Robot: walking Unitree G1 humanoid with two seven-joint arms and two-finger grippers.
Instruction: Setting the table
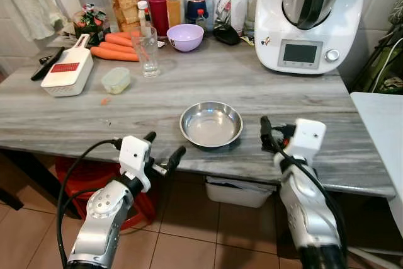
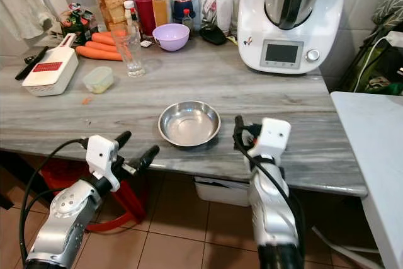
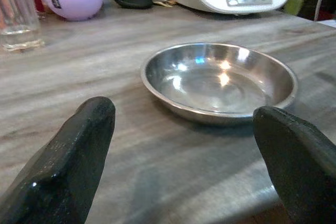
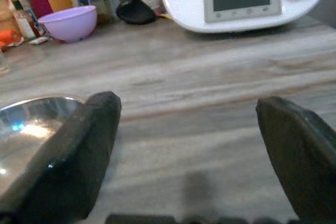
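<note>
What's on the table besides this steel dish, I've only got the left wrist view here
Observer: Far to the robot's left of the steel dish a white grater lies flat, with a black knife beside it.
Operator: Anything near the purple bowl?
Observer: Carrots lie to the left of the purple bowl, behind the empty glass.
Operator: Where's the right gripper?
Observer: The right gripper hangs open over the table's front edge, just right of the dish, touching nothing.
Operator: And the left gripper from above?
Observer: The left gripper is open too, off the table's front edge, short of the dish.
</note>
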